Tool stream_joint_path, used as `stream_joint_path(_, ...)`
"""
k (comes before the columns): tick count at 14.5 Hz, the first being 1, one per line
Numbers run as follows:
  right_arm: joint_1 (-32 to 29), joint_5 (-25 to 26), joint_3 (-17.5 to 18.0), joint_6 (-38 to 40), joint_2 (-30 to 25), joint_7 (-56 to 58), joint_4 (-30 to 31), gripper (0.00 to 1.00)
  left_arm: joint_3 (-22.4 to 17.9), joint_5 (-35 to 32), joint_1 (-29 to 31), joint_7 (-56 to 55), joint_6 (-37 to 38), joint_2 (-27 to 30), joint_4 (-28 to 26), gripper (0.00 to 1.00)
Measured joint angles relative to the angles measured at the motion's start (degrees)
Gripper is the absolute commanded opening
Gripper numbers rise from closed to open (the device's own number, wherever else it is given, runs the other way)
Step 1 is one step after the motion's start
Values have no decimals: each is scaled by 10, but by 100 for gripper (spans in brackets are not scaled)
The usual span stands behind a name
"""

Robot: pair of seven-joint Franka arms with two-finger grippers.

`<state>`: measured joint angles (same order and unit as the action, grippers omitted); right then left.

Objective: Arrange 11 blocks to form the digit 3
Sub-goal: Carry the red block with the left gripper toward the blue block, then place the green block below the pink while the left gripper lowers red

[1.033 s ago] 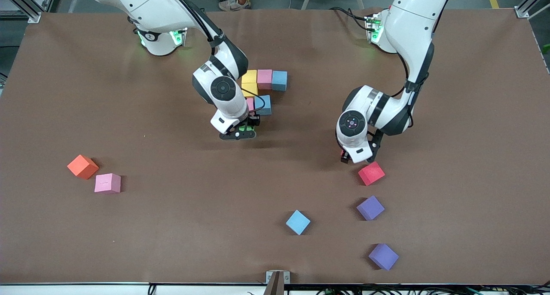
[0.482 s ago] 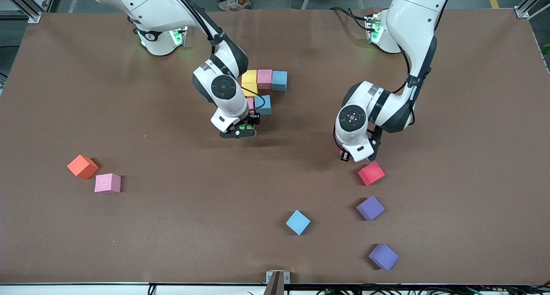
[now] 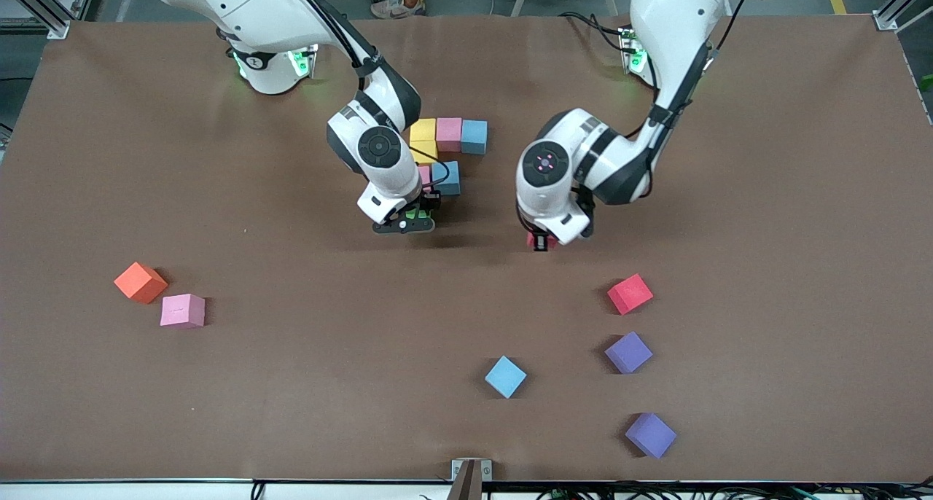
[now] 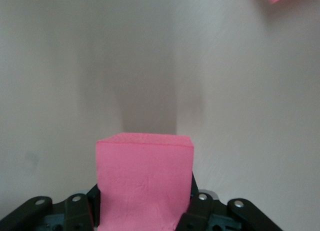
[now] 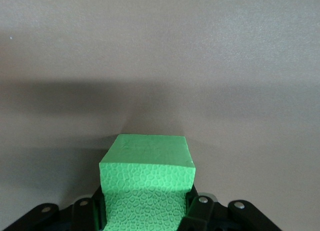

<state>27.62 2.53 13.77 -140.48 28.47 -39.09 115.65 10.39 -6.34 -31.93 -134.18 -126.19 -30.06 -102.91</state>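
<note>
1. The left gripper (image 3: 541,242) is up in the air over bare table, a little way from the started digit 3 (image 3: 444,152) toward the left arm's end. Its fingers (image 4: 200,211) are squeezed on a red block (image 4: 145,183).
2. In the left wrist view this block sits square between the fingers with its flat top up.
3. The right gripper (image 3: 412,219) is low over the table, just at the near edge of the started digit. Its fingers (image 5: 200,211) are squeezed on a green block (image 5: 147,183), which also sits straight.
4. The started digit has a top row of three blocks: yellow (image 3: 422,130), pink (image 3: 449,133) and light blue (image 3: 474,135). This row runs from one arm's end of the table toward the other.
5. Nearer the camera, another yellow block (image 3: 424,151) sits under the first one. Then come a pink block (image 3: 424,176) and a light blue block (image 3: 447,177), partly hidden by the right arm.
6. Loose blocks lie nearer the camera: a second red block (image 3: 630,294), two purple ones (image 3: 628,352) (image 3: 650,434) and a light blue one (image 3: 505,376). They are turned at a slant.
7. Toward the right arm's end lie a loose pink block (image 3: 182,310) and an orange cube (image 3: 140,282), just beside each other.
</note>
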Motion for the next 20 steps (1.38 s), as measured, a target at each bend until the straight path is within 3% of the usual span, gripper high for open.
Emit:
stream_joint_path(3, 0, 0, 0, 1, -4, 0, 6, 50, 36, 1, -11, -76, 0, -17, 16, 20)
stream_joint_path(8, 2, 0, 0, 2, -8, 0, 12, 51, 40, 1, -64, -152, -5, -61, 34, 20)
stream_joint_path(20, 3, 0, 0, 3, -8, 0, 13, 52, 40, 1, -86, -164, -7, -76, 35, 20)
